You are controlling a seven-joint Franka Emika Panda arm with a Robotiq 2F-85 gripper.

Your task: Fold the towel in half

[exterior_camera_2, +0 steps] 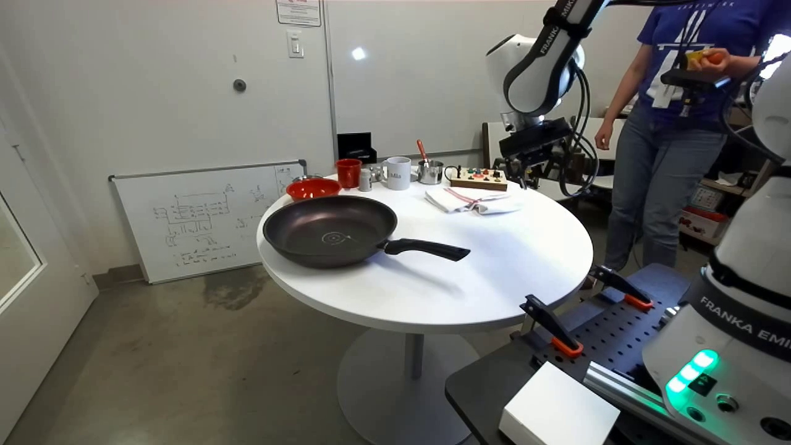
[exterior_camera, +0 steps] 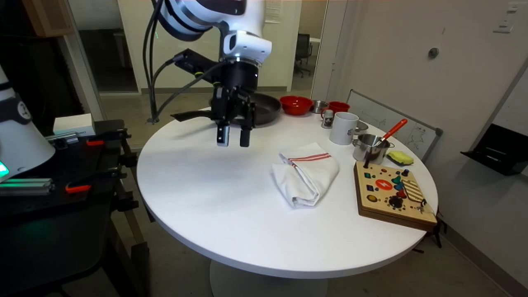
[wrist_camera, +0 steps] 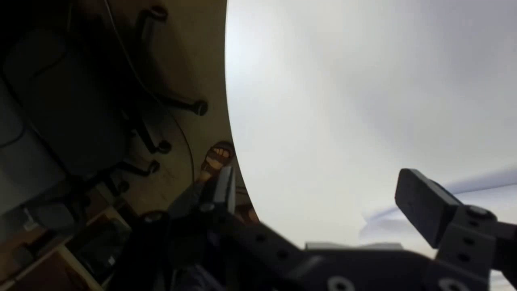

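Note:
The towel [exterior_camera: 309,177] is a small white cloth with thin red stripes. It lies on the round white table [exterior_camera: 198,206], folded over itself in rumpled layers with loose edges. It also shows in an exterior view [exterior_camera_2: 476,201] near the table's far side. In the wrist view the towel [wrist_camera: 492,202] shows only in part at the lower right, partly behind a finger. My gripper [exterior_camera: 234,138] is open and empty, held above the table and apart from the towel. It also shows in an exterior view [exterior_camera_2: 524,178], and its spread fingers show in the wrist view [wrist_camera: 319,194].
A dark frying pan [exterior_camera_2: 330,232] stands on the table with a red bowl [exterior_camera: 296,105], a white mug [exterior_camera: 344,128] and a steel pot [exterior_camera: 371,149] along the edge. A wooden board with knobs [exterior_camera: 392,194] lies beside the towel. A person [exterior_camera_2: 667,123] stands behind the table.

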